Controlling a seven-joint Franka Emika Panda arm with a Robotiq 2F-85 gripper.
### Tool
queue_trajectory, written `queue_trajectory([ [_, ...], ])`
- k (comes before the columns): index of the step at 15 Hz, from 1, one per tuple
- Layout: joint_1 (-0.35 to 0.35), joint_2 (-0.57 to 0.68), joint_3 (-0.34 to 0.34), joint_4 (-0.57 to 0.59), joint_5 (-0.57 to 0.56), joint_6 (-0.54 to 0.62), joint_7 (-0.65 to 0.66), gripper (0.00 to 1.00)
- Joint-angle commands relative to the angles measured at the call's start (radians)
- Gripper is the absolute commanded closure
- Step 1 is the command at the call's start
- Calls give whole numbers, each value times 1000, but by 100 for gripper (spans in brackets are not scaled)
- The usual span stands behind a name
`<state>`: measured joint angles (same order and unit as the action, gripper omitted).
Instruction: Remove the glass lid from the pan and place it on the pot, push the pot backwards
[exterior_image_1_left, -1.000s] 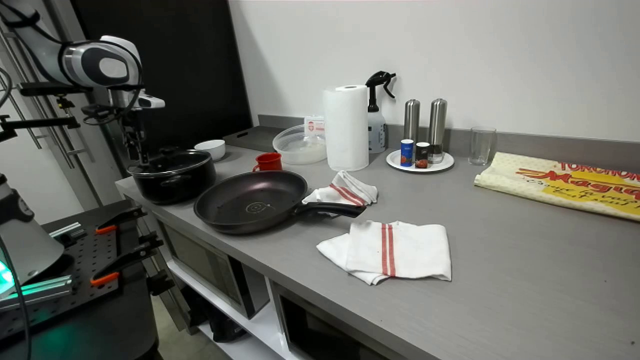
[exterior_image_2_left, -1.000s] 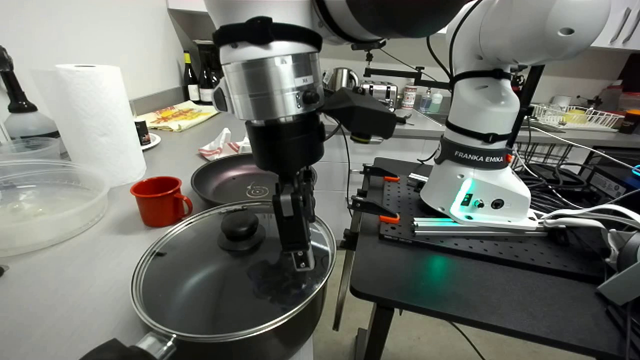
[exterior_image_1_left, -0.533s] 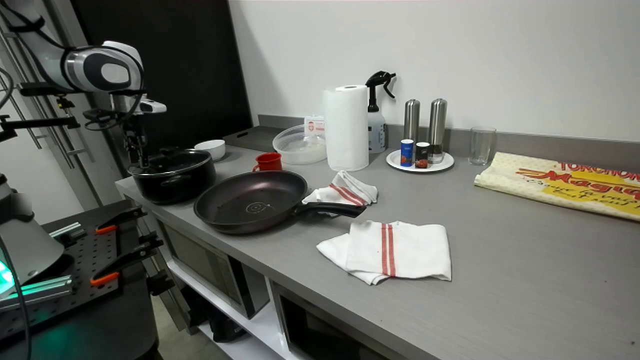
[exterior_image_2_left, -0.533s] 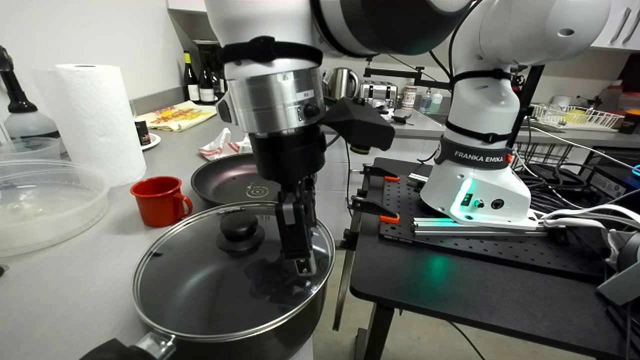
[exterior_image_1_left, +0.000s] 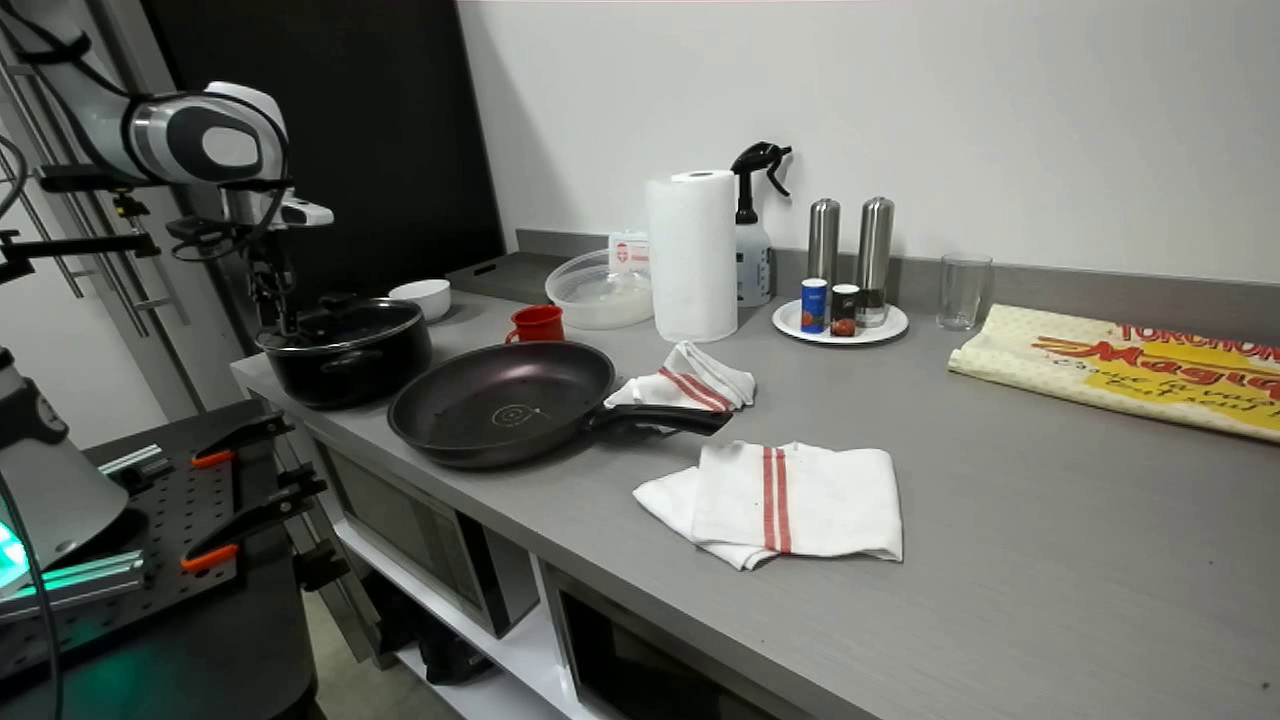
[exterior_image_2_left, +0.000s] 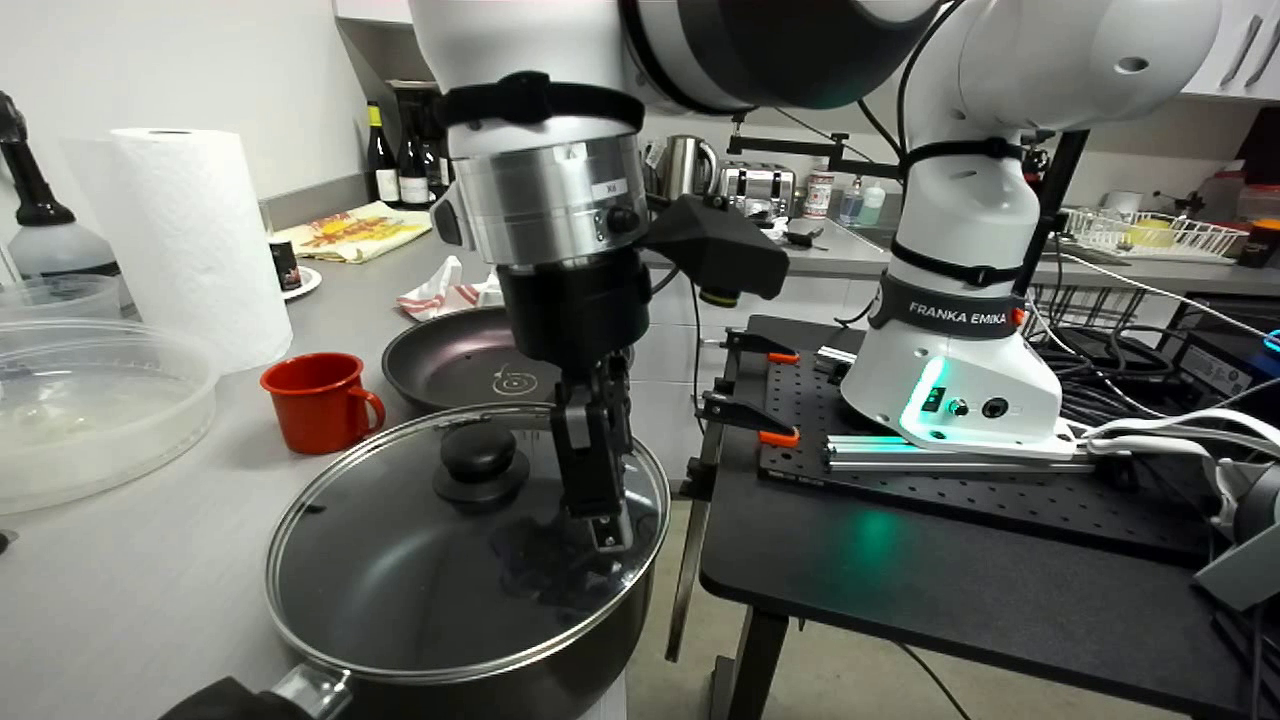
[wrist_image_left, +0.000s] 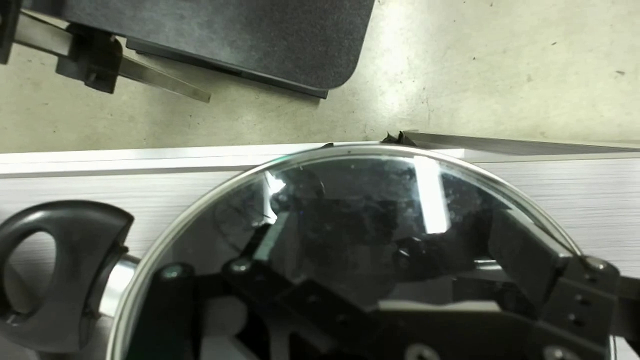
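The glass lid sits on the black pot, and over it hangs the gripper, jaws spread wide (whether touching the lid, I can't tell). The frying pan lies just beside, the red mug near both.
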<state>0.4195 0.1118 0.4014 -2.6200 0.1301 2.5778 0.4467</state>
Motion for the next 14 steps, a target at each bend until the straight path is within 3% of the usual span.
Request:
queue_trajectory([
  [1,-2,1,11,-11,83,20,-39,0],
  [14,37,-38,60,-37,221,-14,34,0],
])
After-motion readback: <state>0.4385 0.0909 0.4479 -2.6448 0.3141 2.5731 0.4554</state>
